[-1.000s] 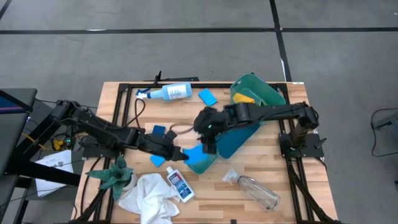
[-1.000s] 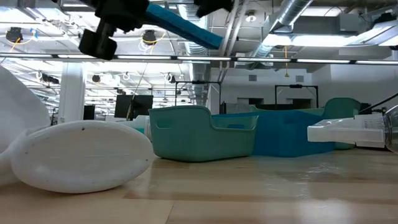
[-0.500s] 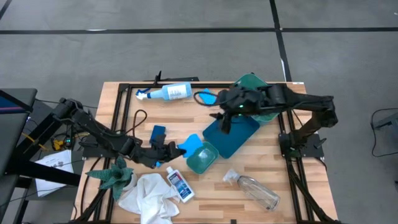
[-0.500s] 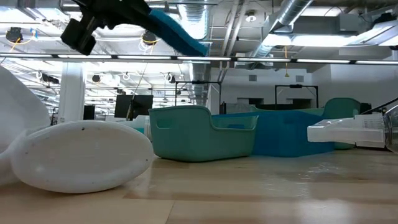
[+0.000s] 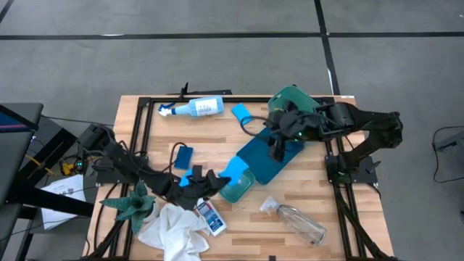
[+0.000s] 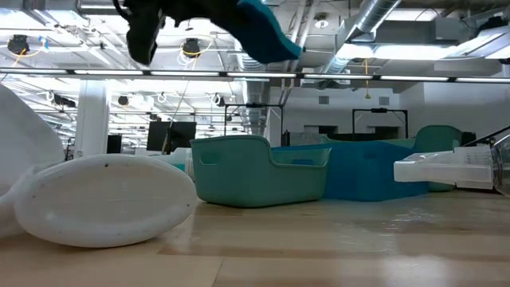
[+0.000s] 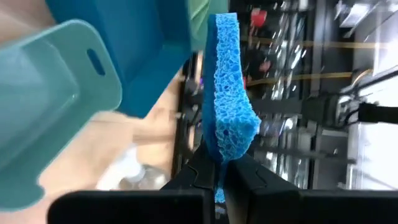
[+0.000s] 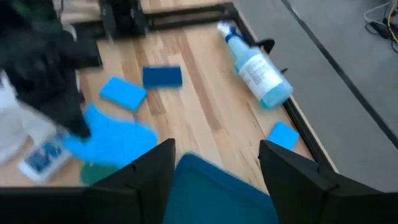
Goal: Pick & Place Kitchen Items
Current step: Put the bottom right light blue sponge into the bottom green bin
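My left gripper (image 5: pixel 212 179) is shut on a light blue sponge (image 5: pixel 233 170), held in the air over the left rim of the teal bin (image 5: pixel 236 186). The sponge also shows in the low view (image 6: pixel 267 32) and in the left wrist view (image 7: pixel 229 93). My right gripper (image 5: pixel 278 147) is open and empty above the blue bin (image 5: pixel 264 158); its fingers stand wide apart in the right wrist view (image 8: pixel 214 155). Loose blue sponges lie at the far middle (image 5: pixel 241 112) and the left middle (image 5: pixel 184 156). The yellow pad is hidden. My left gripper pinches the sponge by one end (image 7: pixel 217 149) between its two fingers, which press on its two broad faces. The fingers come from the table's left, about level. The rest of the sponge sticks out beyond the fingertips, lifted clear above the teal bin.
A spray bottle (image 5: pixel 196 107) lies at the far left. A small blue-labelled bottle (image 5: pixel 210 216), a white cloth (image 5: pixel 174 230) and a green plant (image 5: pixel 132 203) lie at the near left, and a clear bottle (image 5: pixel 299 222) at the near right. A green bin (image 5: pixel 293 98) stands at the far right.
My right gripper has drawn back from the teal bin toward the table's far right and now hangs over the blue bin. My left gripper has kept the sponge over the teal bin's rim and has turned, so that the sponge's free end swung round; its arm has swung toward the near edge.
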